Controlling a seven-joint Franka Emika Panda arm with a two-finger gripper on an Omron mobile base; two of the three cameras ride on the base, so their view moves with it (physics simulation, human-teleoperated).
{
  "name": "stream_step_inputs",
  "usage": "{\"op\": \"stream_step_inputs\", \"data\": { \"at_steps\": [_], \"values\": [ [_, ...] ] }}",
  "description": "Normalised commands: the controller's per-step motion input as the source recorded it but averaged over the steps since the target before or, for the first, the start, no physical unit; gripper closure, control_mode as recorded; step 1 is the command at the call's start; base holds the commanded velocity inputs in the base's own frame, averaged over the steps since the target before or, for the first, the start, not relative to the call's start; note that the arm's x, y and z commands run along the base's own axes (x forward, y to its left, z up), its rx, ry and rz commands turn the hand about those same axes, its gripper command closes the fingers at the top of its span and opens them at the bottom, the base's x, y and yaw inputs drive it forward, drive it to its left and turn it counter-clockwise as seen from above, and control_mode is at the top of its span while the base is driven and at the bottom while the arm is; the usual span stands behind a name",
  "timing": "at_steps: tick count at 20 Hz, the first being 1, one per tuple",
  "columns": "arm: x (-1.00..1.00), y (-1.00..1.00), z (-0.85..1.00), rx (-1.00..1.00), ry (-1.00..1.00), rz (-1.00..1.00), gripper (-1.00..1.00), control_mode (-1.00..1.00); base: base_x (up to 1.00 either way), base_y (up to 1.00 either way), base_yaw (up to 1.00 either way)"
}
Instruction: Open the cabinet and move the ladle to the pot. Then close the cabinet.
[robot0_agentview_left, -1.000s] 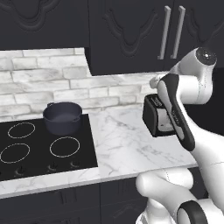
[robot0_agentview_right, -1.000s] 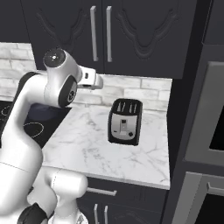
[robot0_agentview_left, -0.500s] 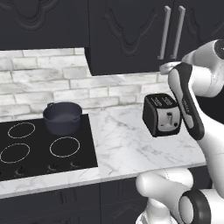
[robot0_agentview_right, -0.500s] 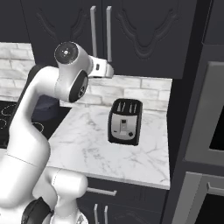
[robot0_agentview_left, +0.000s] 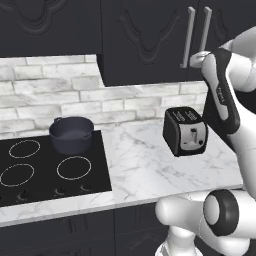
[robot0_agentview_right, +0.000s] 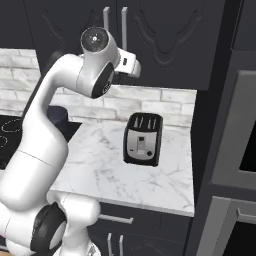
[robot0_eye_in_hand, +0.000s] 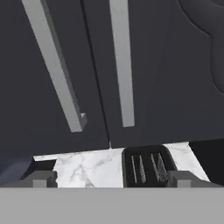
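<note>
Cabinet (robot0_agentview_left: 150, 45) doors both closed, twin bar handles (robot0_eye_in_hand: 122, 61) dead ahead in hand view. Pot (robot0_agentview_left: 71, 134) sits on cooktop (robot0_agentview_left: 30, 170), back-right burner, near the counter (robot0_agentview_left: 150, 165) seam. Toaster (robot0_agentview_right: 143, 138) toward the counter's right end. Gripper (robot0_eye_in_hand: 109, 177) spread wide, holding nothing, short of the handles. Ladle unseen, presumably inside. Risk: handles sit close together, so off-centre approach could straddle both or slip off.
</note>
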Motion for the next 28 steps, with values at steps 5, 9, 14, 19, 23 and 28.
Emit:
{"op": "stream_step_inputs", "data": {
  "at_steps": [5,9,14,19,23,28],
  "values": [
    [0.26,-0.18,0.03,0.06,-0.02,0.0,-1.0,-1.0,0.0,0.0,0.0],
    [0.39,-0.15,0.01,0.06,-0.07,0.0,-1.0,-1.0,0.0,0.0,0.0],
    [0.41,-0.09,0.0,0.04,-0.07,0.0,-1.0,-1.0,0.0,0.0,0.0],
    [0.4,-0.08,0.03,0.04,-0.02,0.0,-1.0,-1.0,0.0,0.0,0.0],
    [0.37,0.0,0.06,0.06,0.0,0.0,-1.0,-1.0,0.0,0.0,0.0],
    [0.24,0.0,0.0,0.03,0.0,0.0,-1.0,-1.0,0.0,0.0,0.0]
  ]
}}
